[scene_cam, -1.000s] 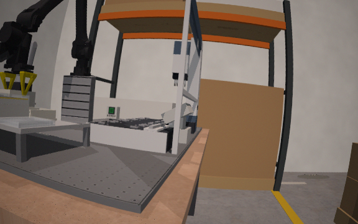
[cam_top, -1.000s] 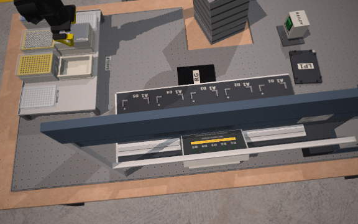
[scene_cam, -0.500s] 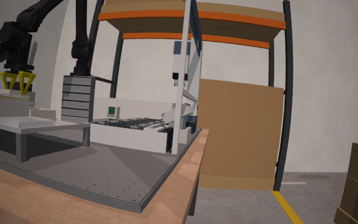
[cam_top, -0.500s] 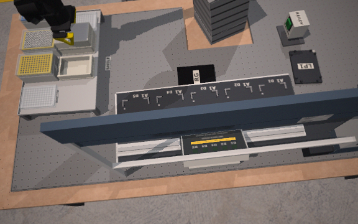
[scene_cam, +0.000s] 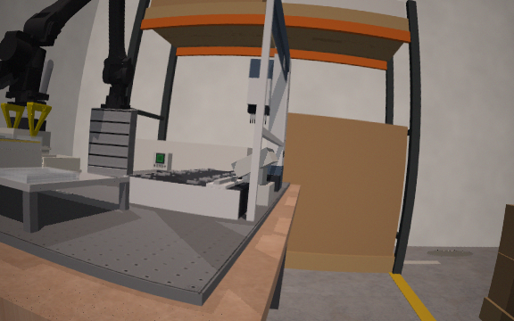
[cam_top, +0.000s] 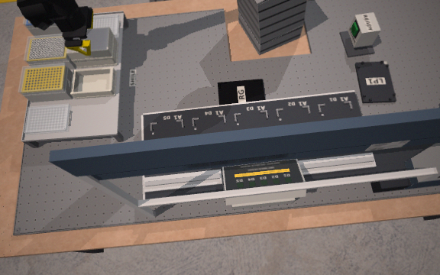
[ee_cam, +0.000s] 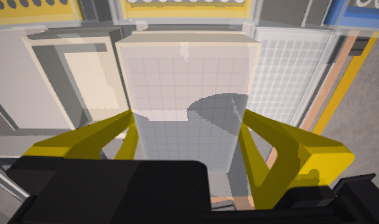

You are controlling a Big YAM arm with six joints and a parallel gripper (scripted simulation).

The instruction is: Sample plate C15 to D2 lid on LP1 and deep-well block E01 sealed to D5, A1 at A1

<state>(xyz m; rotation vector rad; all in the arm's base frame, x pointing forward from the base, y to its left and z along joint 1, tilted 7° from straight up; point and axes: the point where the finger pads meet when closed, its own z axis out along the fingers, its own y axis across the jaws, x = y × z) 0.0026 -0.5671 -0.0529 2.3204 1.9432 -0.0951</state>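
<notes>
Top view: the black arm's yellow-fingered gripper [cam_top: 78,45] sits over the pale grey sealed block [cam_top: 97,41] toward the 1 o'clock corner of the white labware shelf [cam_top: 90,126], next to a speckled grey tip rack [cam_top: 46,47]; an open cream reservoir [cam_top: 92,81] lies just beside the block toward 6 o'clock. The dark deck strip with white brackets [cam_top: 250,112] carries nothing in its visible part, and the black lid park plate [cam_top: 375,82] is bare. Exterior view: the gripper [scene_cam: 24,117] stands vertical with its fingertips down at the block's top edge [scene_cam: 4,131]. Wrist view: the yellow fingers press on the two long sides of the translucent, gridded, sealed block [ee_cam: 187,100], so the gripper [ee_cam: 187,132] is pinching it, most likely the upper of the stacked blocks; no label is legible, so whether this is E01 cannot be told. Risks, as judged: the grip is near the top rim, so a quick lift could tilt or drop the block; a direct path toward D5 would pass over the open reservoir, which is forbidden; a dragging lift could shift the block beneath.
</notes>
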